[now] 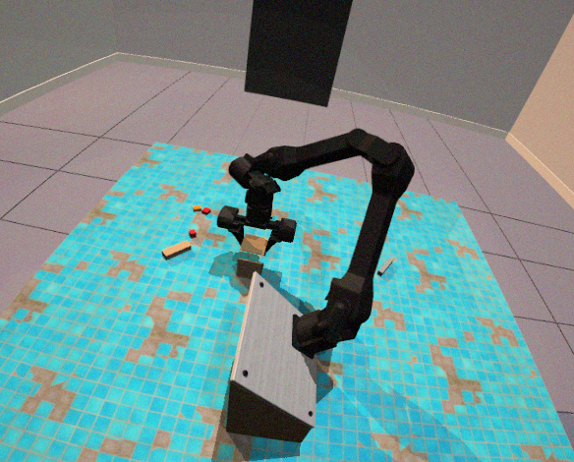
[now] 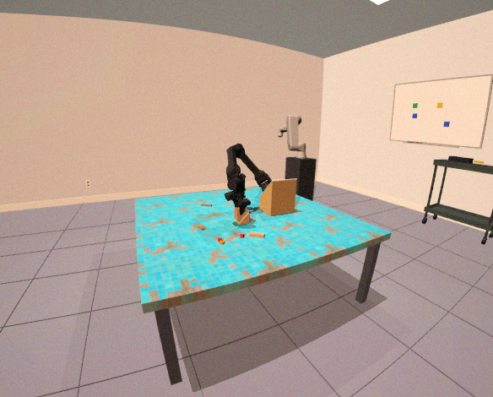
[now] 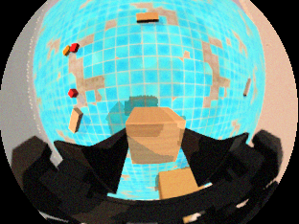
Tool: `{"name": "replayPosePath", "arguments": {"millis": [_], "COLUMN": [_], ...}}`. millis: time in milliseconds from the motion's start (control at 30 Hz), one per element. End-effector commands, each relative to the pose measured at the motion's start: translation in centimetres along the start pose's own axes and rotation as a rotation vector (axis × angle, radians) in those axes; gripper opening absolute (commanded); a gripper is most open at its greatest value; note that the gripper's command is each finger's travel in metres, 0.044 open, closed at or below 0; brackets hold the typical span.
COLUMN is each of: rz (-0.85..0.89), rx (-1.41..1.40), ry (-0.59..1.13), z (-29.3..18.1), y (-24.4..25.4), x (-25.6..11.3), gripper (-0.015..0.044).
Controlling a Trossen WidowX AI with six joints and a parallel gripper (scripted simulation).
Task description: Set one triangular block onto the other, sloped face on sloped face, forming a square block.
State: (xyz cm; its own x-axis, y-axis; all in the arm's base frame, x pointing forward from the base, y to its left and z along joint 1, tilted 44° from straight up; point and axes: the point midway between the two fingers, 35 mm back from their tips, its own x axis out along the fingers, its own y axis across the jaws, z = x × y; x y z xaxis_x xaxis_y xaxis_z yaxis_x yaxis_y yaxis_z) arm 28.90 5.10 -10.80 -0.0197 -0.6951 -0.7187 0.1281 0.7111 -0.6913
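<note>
My gripper [image 1: 255, 245] [image 3: 153, 128] is shut on one tan triangular block [image 1: 254, 243] [image 2: 236, 213] [image 3: 154, 136], held between the fingertips above the table. The other triangular block [image 1: 250, 268] [image 2: 243, 220] [image 3: 178, 184] rests on the table, close to the corner of the robot's base. The held block is very near it. In the top view a thin strip of table shows between the two, and in the exterior view they overlap. Whether they touch, and how well the sloped faces line up, I cannot tell.
The wedge-shaped base [image 1: 274, 332] [image 2: 283, 197] stands close to the lower block. A long wooden block [image 1: 176, 249] [image 2: 257, 235] [image 3: 75, 121] and red cubes [image 1: 192, 233] [image 3: 73, 93] lie to one side. A thin stick [image 1: 385, 266] [image 3: 246, 87] lies on the other. A small wooden piece [image 2: 201, 227] [image 3: 148, 17] lies farther out.
</note>
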Motion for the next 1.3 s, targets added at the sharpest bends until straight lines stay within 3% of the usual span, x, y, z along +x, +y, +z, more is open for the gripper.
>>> {"name": "replayPosePath", "arguments": {"millis": [0,1267], "rz": [-0.003,-0.005], "rx": [-0.006,-0.006], "ry": [-0.004,-0.004], "z": [-0.1,-0.7], "y": [0.0,0.0], "x": [0.3,2.0], "gripper": [0.0,0.0]}}
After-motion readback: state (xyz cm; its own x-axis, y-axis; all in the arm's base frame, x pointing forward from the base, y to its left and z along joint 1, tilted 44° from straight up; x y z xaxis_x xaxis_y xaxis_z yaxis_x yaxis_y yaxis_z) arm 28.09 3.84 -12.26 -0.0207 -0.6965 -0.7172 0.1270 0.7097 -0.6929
